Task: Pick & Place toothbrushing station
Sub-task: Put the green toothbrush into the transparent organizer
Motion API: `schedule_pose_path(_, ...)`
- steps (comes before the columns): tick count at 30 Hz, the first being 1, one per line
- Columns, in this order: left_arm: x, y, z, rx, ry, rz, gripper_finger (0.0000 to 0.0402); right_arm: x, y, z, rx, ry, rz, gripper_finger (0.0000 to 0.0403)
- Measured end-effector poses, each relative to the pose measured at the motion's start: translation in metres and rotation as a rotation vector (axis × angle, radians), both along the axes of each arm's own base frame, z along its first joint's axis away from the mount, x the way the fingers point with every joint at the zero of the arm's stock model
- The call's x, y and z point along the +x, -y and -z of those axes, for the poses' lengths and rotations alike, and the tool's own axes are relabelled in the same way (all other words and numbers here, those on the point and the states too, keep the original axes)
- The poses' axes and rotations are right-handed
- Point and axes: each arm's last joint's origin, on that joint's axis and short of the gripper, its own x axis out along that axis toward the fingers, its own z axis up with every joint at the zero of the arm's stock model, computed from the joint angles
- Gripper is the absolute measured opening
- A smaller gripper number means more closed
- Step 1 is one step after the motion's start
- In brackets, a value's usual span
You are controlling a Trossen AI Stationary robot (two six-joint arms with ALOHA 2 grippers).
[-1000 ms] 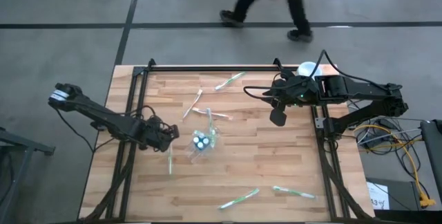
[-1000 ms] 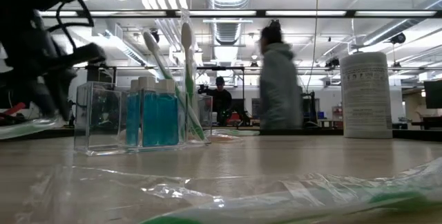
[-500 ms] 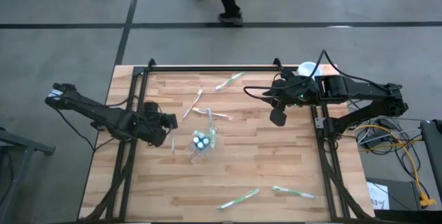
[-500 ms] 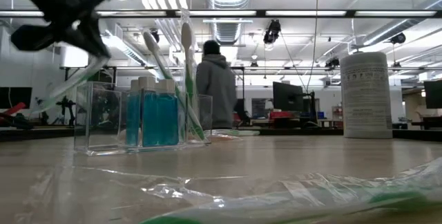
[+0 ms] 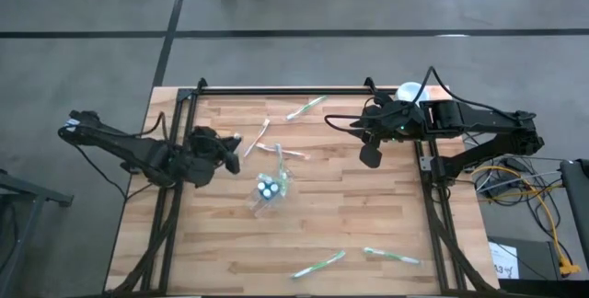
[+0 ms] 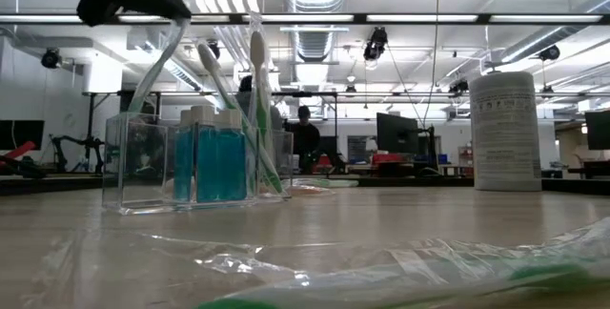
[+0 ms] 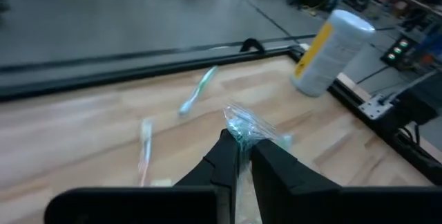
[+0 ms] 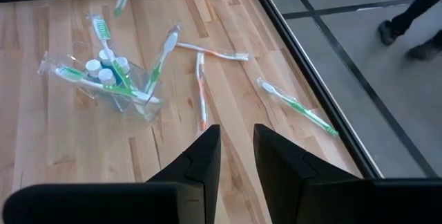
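My left hand (image 5: 226,147) is clamped on a wrapped toothbrush (image 7: 243,128), lifted at ten o'clock of the clear holder (image 5: 270,189) so it can drop in. Right hand (image 5: 370,156) waits slightly parted, empty, at two o'clock.

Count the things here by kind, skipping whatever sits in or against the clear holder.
Toothbrushes lying loose on the table: 5
Toothbrush in the left tool: 1
Clear holder: 1
White canister: 1
Total: 8

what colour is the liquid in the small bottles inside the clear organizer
Blue liquid in the small white-capped bottles, standing in the clear plastic organizer; the low view shows it best.
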Motion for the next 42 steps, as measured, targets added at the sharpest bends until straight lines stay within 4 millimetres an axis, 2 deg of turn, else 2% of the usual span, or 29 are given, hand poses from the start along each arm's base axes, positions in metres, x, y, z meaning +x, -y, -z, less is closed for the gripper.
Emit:
schedule_pose_path(9,0.008,0.004,-0.018,0.184,-0.023,0.169,0.0031,0.000,0.000,0.000,0.000,0.000,0.000,0.0082)
schedule_pose_path(22,0.012,0.003,-0.022,0.288,0.054,0.330,0.0035,0.000,0.000,0.000,0.000,0.000,0.001,0.0082)
schedule_pose_path(29,0.009,-0.016,-0.009,0.288,0.131,0.442,0.0036,0.000,0.000,0.000,0.000,0.000,0.001,0.0082)
schedule_pose_path(36,0.005,-0.035,0.003,0.344,0.310,0.627,0.0037,0.000,0.000,0.000,0.000,0.000,0.001,0.0082)
schedule_pose_path(42,0.002,-0.049,0.031,0.385,0.443,0.692,0.0037,0.000,0.000,0.000,0.000,0.000,0.000,0.0082)
